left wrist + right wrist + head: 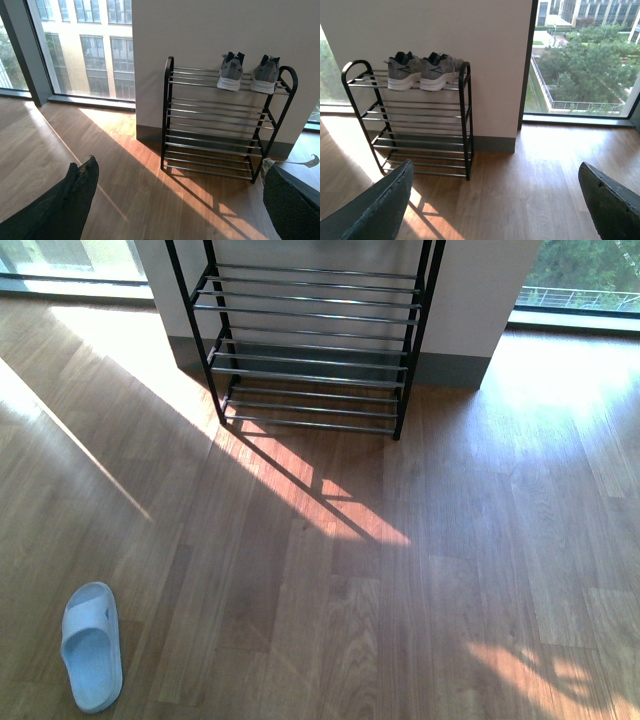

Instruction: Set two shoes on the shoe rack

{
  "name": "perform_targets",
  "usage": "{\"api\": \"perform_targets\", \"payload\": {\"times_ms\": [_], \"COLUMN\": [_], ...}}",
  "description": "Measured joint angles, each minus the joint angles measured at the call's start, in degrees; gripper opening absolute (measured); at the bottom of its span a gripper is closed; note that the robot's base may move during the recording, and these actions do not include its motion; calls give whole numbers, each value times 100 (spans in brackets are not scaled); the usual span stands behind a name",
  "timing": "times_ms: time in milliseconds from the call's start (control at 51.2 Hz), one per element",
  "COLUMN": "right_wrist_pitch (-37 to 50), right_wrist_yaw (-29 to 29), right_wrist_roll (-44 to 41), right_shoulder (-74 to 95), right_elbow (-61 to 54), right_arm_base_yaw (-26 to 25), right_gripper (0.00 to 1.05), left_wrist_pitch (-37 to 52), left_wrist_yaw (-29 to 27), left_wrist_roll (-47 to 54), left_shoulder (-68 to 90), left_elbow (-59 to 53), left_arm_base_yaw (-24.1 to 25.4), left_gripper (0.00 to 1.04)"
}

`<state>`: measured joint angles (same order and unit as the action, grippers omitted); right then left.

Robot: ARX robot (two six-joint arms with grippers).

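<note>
The shoe rack [310, 350] stands against the wall at the far middle; its lower shelves of silver rods hold nothing. Its top shelf, seen only in the wrist views, carries two grey sneakers [231, 74] [265, 76] side by side, heels outward; in the right wrist view they are the pair [404, 72] [440, 72]. One pale blue slide sandal [91, 645] lies on the floor at the near left. My left gripper [182, 192] is open, well short of the rack [220, 125]. My right gripper [495, 200] is open too, over bare floor beside the rack [415, 125].
Wooden floor [400, 570] runs from me to the rack, with sunlit patches and the rack's shadow. A white wall with a grey skirting [450, 368] backs the rack. Floor-to-ceiling windows [580, 60] flank it on both sides.
</note>
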<state>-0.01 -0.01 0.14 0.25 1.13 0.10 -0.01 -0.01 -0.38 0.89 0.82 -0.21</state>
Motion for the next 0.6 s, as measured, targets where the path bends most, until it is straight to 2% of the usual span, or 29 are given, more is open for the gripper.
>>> {"api": "perform_targets", "payload": {"times_ms": [605], "right_wrist_pitch": [0], "right_wrist_yaw": [-2], "right_wrist_roll": [0], "right_shoulder": [2], "right_elbow": [0], "right_arm_base_yaw": [0], "right_gripper": [96], "left_wrist_pitch": [0], "left_wrist_yaw": [0], "left_wrist_roll": [0], "left_shoulder": [0], "left_elbow": [0], "left_arm_base_yaw": [0], "left_gripper": [95]}}
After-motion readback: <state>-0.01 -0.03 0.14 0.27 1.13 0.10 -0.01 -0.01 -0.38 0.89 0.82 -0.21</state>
